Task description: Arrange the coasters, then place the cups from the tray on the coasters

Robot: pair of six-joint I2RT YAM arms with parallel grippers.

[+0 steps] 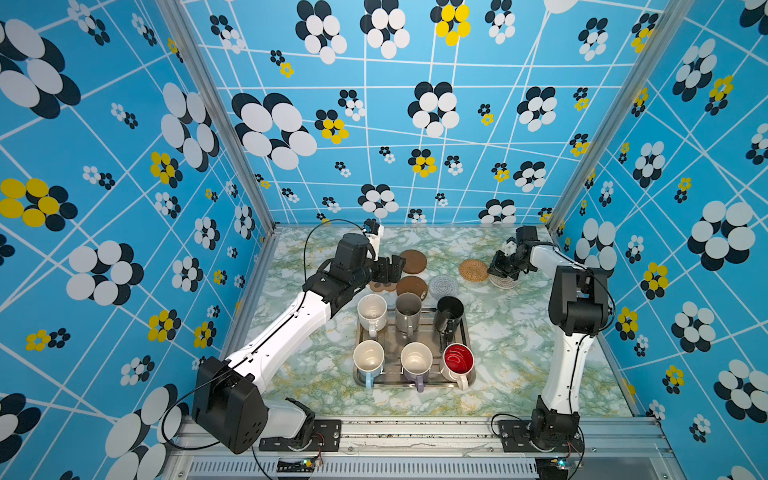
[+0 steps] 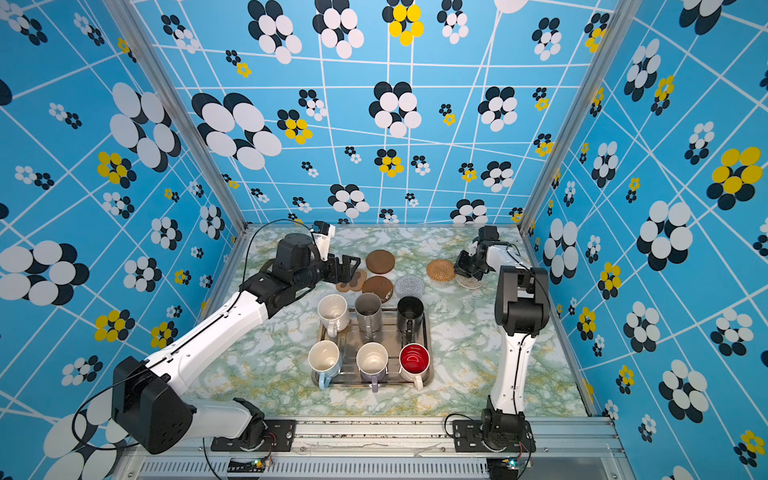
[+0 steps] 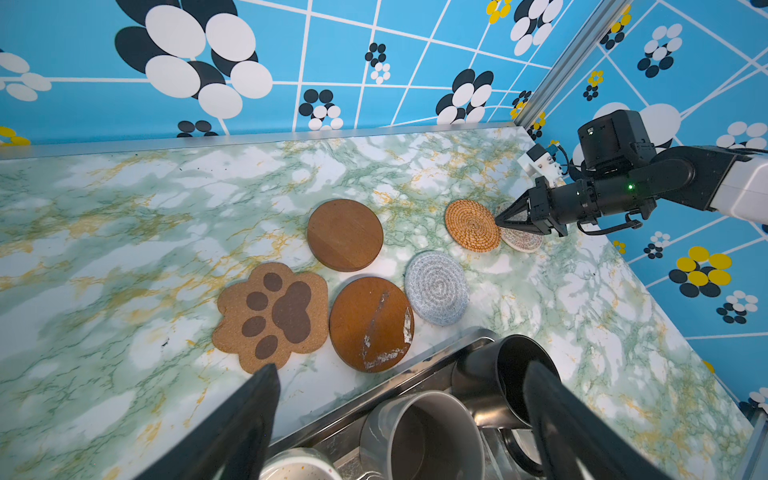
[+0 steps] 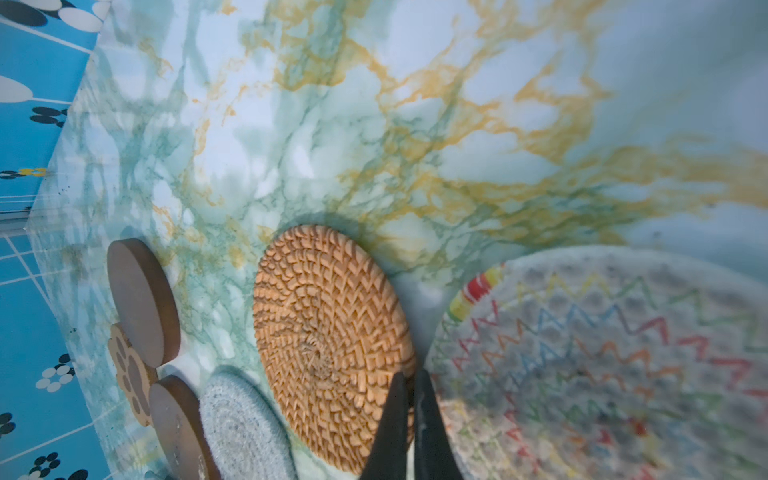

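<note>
Six cups stand in the silver tray: cream-white, tall grey and tall black behind, light blue, lilac and red-inside in front. Behind the tray lie the coasters: the paw, two brown discs, a grey-white woven round and tan rattan. My left gripper hangs open above the tray's back rim, empty. My right gripper is shut, its tips low at the rattan coaster's edge, beside a white zigzag-stitched mat.
Blue flowered walls enclose the marble-patterned table on three sides, with metal posts at the back corners. The right arm's elbow rises near the right wall. The left forearm slants across the table's left part.
</note>
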